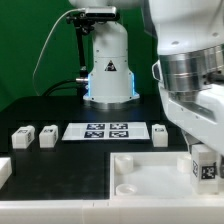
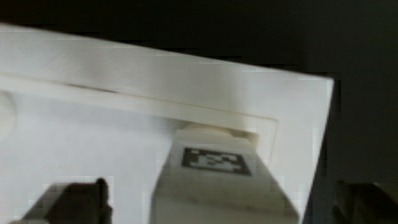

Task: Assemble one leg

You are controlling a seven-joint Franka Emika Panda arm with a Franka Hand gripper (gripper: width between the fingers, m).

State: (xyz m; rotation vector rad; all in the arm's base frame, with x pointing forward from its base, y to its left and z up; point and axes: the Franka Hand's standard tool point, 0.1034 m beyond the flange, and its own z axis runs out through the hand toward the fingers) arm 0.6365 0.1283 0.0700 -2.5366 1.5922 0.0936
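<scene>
Leg stood upright in the tray's corner, between the wide-open end effector's empty fingers.

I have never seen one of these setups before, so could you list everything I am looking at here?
legs: four, white with black-and-white tags; two at the exterior view's left, one right of the marker board, one standing in the tray's corner under the hand
tray: one, white, square, front of table
marker board: one, white with black tags, flat on table centre
table: one, black
white piece: one, partly visible at the left edge
arm: one, white and silver
hand: one, jaws open around the corner leg
</scene>
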